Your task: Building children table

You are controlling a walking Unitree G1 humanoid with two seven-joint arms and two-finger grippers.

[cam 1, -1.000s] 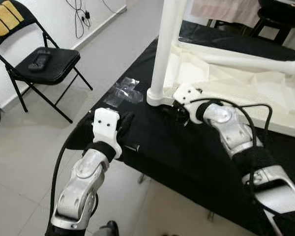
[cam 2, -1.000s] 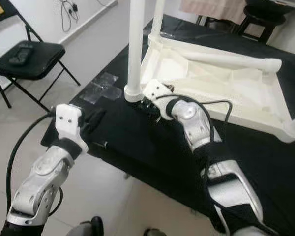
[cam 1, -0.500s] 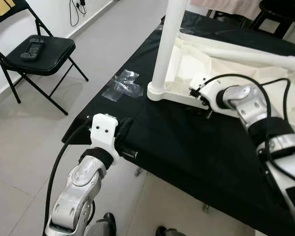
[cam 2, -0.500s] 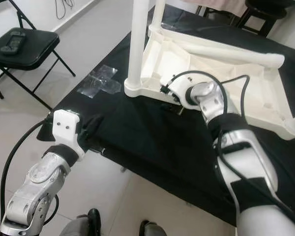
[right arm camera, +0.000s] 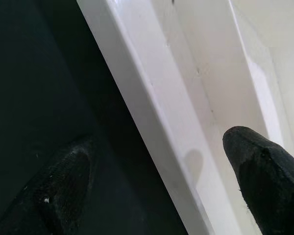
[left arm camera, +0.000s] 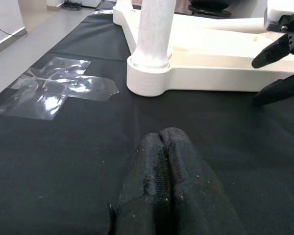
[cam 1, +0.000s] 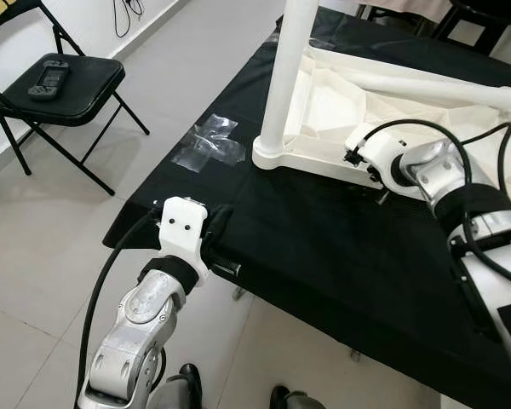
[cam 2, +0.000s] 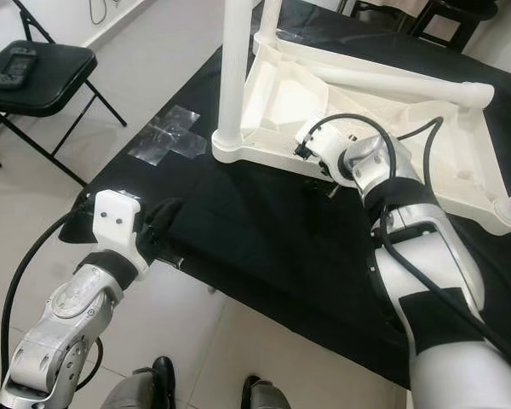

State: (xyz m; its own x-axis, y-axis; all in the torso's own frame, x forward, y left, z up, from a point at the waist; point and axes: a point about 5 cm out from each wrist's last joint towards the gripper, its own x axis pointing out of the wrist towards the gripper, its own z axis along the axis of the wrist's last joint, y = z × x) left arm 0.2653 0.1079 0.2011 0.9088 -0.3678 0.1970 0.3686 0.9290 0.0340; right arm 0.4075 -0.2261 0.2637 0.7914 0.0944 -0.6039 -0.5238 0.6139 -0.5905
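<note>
The right gripper [left arm camera: 279, 66] is held with its two black fingers [right arm camera: 262, 181] spread apart, one on each side of the near rim of the white children's table [cam 1: 426, 128]; one finger is seen over the pale inner face of the top and the other over the black cloth, and contact with the rim cannot be made out. The right arm [cam 2: 417, 247] is bent across the work surface toward that rim.

The left gripper [left arm camera: 161, 188] is kept with its fingers pressed together, flat on the black cloth [cam 1: 324, 247] near the front left edge, well apart from the white table. Its white wrist housing [cam 1: 184, 228] is seen just over the cloth's edge, with a black cable [cam 1: 106, 281] looped below it.

The white children's table is laid upside down on the cloth. One round white leg [cam 1: 285, 77] is stood upright in the near left corner socket, and another white leg [cam 2: 392, 85] is laid across the underside.

A cross of clear tape strips [cam 1: 211, 146] is stuck on the cloth beside the upright leg. A black folding chair [cam 1: 64, 81] is placed on the tiled floor [cam 1: 43, 247] to the left, with a dark handheld device [cam 1: 47, 75] on its seat.
</note>
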